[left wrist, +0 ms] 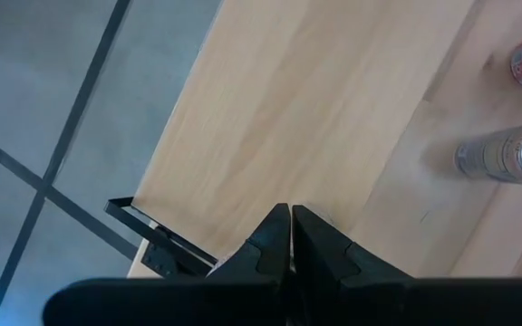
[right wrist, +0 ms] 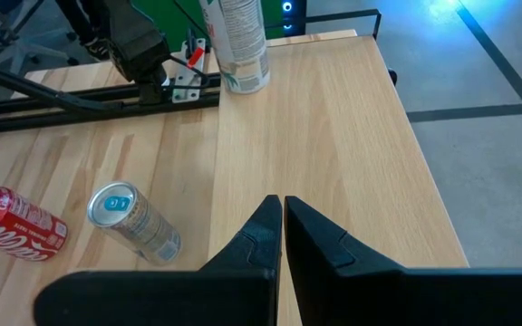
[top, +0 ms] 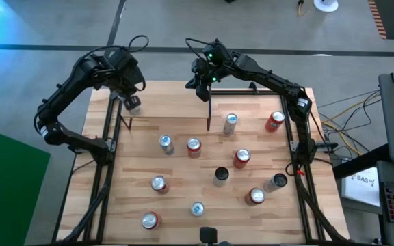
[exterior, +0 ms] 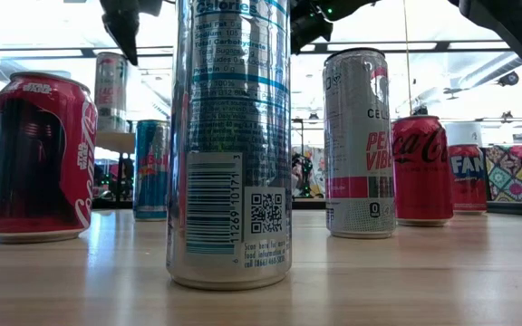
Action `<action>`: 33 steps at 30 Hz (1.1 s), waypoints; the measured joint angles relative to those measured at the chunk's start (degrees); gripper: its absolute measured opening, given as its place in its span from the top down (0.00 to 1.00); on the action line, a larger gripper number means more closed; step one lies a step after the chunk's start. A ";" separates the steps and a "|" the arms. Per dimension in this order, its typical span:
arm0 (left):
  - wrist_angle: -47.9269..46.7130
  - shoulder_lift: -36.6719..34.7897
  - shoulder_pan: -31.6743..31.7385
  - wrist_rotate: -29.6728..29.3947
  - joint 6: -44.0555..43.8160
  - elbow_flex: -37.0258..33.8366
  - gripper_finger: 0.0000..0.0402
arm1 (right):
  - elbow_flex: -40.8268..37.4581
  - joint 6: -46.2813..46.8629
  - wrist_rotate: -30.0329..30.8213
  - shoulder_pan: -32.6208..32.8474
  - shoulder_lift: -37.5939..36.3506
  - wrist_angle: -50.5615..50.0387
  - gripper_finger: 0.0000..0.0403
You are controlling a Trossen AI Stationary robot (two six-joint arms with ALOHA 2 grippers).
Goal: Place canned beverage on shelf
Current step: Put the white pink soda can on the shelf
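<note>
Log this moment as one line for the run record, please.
left gripper: shut, empty, above shelf | right gripper: shut, empty, above shelf | can: upright on shelf

1 can (right wrist: 239, 45) on shelf (right wrist: 333, 136) — left end.

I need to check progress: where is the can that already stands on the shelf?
In the high view, the can stands at the left end of the shelf, directly below the left gripper, at the table's far edge.

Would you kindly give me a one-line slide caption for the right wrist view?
Shut right gripper above the shelf, where one can stands at the far end.
</note>
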 joint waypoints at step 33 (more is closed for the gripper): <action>4.58 -7.32 -0.13 0.02 -1.81 0.00 1.00 | 0.00 0.11 0.00 0.00 0.00 -0.02 0.98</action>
